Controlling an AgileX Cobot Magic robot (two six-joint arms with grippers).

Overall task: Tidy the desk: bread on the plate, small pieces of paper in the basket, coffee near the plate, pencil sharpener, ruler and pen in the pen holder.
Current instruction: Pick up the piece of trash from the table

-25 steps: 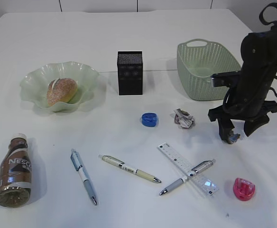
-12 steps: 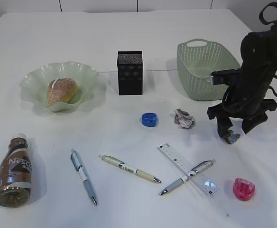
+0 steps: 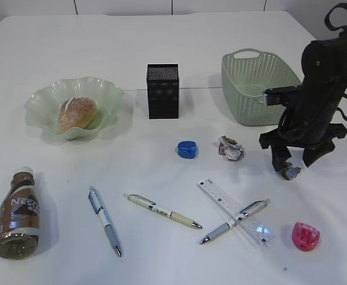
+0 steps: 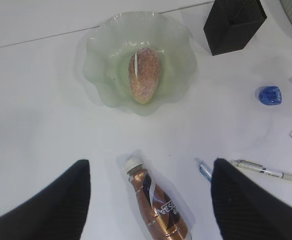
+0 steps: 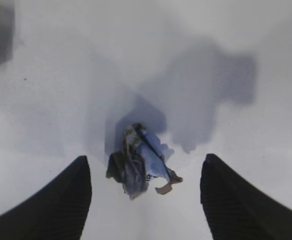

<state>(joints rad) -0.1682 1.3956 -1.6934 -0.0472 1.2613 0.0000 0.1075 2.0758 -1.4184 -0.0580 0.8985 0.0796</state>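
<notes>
My right gripper [image 3: 295, 161] is open and hovers just above a crumpled paper piece [image 3: 291, 173], which lies between its jaws in the right wrist view [image 5: 138, 162]. A second paper ball [image 3: 230, 148] lies left of it. The green basket [image 3: 258, 88] stands behind. The bread [image 3: 76, 113] lies in the green plate [image 3: 43, 98]. The coffee bottle [image 3: 18, 215] lies on its side at front left, below my open left gripper [image 4: 148, 200]. The black pen holder [image 3: 163, 91], blue sharpener [image 3: 187, 149], pink sharpener [image 3: 305, 236], ruler [image 3: 235, 211] and three pens [image 3: 105, 220] are on the table.
One grey pen [image 3: 234, 221] lies across the ruler. A cream pen [image 3: 164, 211] lies in the front middle. The table's back edge runs behind the basket and pen holder.
My right gripper has stayed over the paper piece. The paper stays on the table. Nothing has moved.
</notes>
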